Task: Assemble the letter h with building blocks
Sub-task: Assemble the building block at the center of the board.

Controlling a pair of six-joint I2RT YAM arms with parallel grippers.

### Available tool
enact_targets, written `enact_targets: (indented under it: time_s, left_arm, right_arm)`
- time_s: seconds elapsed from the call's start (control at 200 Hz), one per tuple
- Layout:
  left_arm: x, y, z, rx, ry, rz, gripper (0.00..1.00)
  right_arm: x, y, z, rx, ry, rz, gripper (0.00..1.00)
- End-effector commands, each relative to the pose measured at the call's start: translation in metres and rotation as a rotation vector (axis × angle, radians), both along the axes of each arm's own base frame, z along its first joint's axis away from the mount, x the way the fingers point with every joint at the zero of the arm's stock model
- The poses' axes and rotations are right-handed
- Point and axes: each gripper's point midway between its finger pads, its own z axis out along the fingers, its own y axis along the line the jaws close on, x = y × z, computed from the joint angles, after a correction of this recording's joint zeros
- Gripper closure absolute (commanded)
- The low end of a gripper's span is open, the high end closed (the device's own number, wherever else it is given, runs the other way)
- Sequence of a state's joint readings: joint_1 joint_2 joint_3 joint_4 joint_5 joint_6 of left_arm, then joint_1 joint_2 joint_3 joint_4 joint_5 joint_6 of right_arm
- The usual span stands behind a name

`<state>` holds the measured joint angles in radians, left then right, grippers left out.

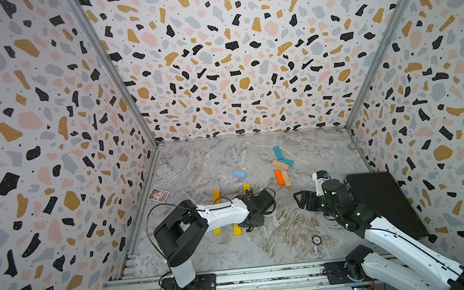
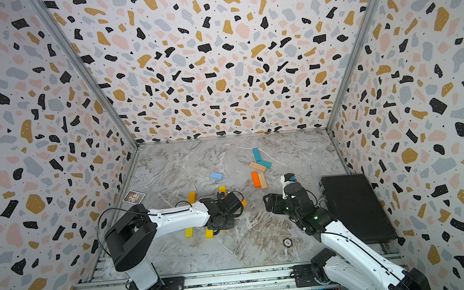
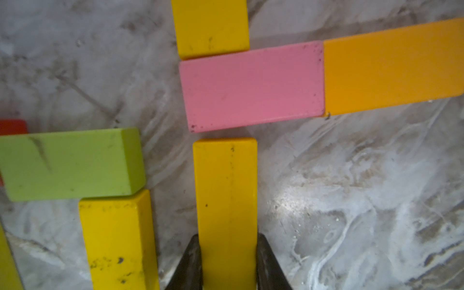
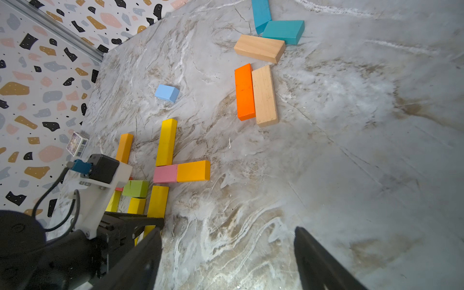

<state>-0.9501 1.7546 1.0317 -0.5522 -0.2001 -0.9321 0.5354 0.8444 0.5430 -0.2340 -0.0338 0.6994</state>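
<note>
1 yellow bar in left gripper — bare marble alongside.

Fifteen building blocks, one card.

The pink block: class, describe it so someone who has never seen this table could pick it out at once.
On the marble table, find the left end effector. Just beyond it the pink block lies flat between the ends of the gripped yellow block and another yellow block, its short end touching an amber block. No other block in view is pink.
</note>
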Motion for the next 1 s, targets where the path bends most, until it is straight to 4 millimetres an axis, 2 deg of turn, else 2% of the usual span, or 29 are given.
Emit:
enact_targets:
  time_s: [0.0, 0.08, 0.41, 0.561, 0.746, 0.846, 0.991]
  left_arm:
    - [0.003, 0.003, -0.004, 0.017, 0.003, 0.017, 0.95]
    - [0.004, 0.004, -0.003, 0.019, -0.004, 0.018, 0.93]
    - [0.006, 0.004, -0.002, 0.021, -0.01, 0.018, 0.72]
    - [0.007, 0.002, 0.0, 0.018, -0.016, 0.011, 0.58]
    - [0.009, 0.001, 0.002, 0.015, -0.023, 0.005, 0.5]
    - [0.012, -0.002, 0.009, 0.005, -0.042, 0.001, 0.48]
    - [0.023, -0.008, 0.029, -0.013, -0.095, -0.019, 0.45]
  right_arm:
    - [0.0, -0.001, 0.005, 0.008, -0.007, -0.003, 0.16]
    - [0.0, -0.001, 0.005, 0.008, -0.009, -0.003, 0.16]
    - [0.0, 0.0, 0.005, 0.013, -0.009, 0.001, 0.16]
    - [0.0, 0.0, 0.005, 0.013, -0.009, 0.001, 0.16]
    - [0.0, 0.0, 0.006, 0.017, -0.012, 0.0, 0.15]
    - [0.0, 0.001, 0.005, 0.019, -0.012, 0.003, 0.15]
    - [0.0, 0.0, 0.005, 0.022, -0.011, 0.0, 0.15]
